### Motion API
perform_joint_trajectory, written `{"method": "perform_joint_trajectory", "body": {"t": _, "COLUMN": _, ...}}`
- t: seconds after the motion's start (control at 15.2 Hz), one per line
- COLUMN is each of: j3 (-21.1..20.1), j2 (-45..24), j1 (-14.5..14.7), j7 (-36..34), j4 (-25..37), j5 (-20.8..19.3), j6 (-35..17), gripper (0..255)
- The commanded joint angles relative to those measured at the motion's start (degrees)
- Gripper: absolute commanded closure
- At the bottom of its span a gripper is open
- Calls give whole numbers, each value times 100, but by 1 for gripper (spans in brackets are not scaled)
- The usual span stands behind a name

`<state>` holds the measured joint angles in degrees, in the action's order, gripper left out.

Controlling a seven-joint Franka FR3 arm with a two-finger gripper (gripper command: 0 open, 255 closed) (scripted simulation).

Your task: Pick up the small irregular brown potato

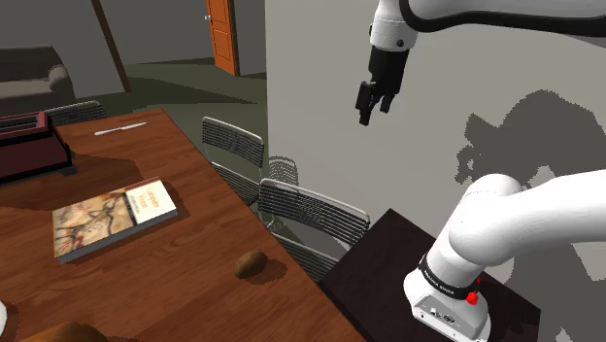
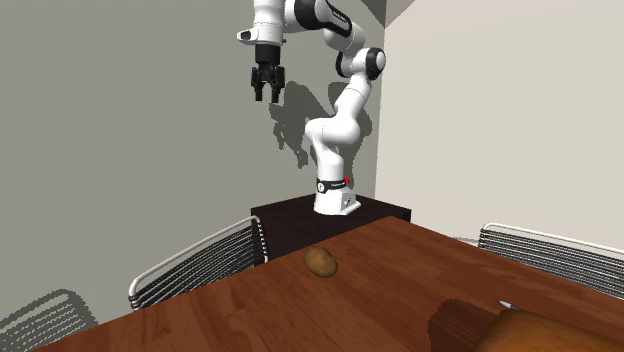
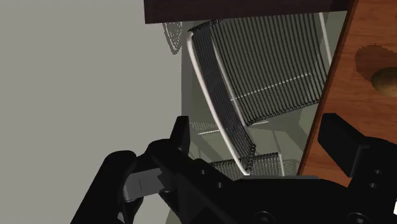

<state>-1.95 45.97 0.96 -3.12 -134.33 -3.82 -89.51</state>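
A small brown potato [image 1: 252,263] lies on the wooden table [image 1: 194,291], near the edge that faces the stand. From across the table the potato [image 2: 321,261] shows in front of the arm's base. My black gripper [image 1: 368,112] hangs open high above the floor beside the grey wall, well above and away from the potato, holding nothing. In the second exterior view the gripper [image 2: 265,92] points downward over the chairs. In the wrist view the gripper [image 3: 257,133] has its fingers wide apart, and the potato [image 3: 386,79] sits far off to one side on the table edge.
Two wire-backed chairs [image 1: 313,216] [image 1: 231,142] stand between the table and the wall, below the gripper. A book [image 1: 112,216], a knife [image 1: 119,127] and a dark red case [image 1: 29,146] lie on the table. The dark stand [image 1: 384,262] carries the arm's base.
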Motion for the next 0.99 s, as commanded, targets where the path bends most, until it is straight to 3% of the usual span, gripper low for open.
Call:
{"method": "perform_joint_trajectory", "body": {"t": 0.0, "j3": 0, "j2": 0, "j1": 0, "j7": 0, "j4": 0, "j5": 0, "j6": 0, "gripper": 0}}
{"method": "perform_joint_trajectory", "body": {"t": 0.92, "j3": -458, "j2": -1411, "j1": 945, "j7": 792, "j4": -1011, "j5": 372, "j6": -2615, "gripper": 0}}
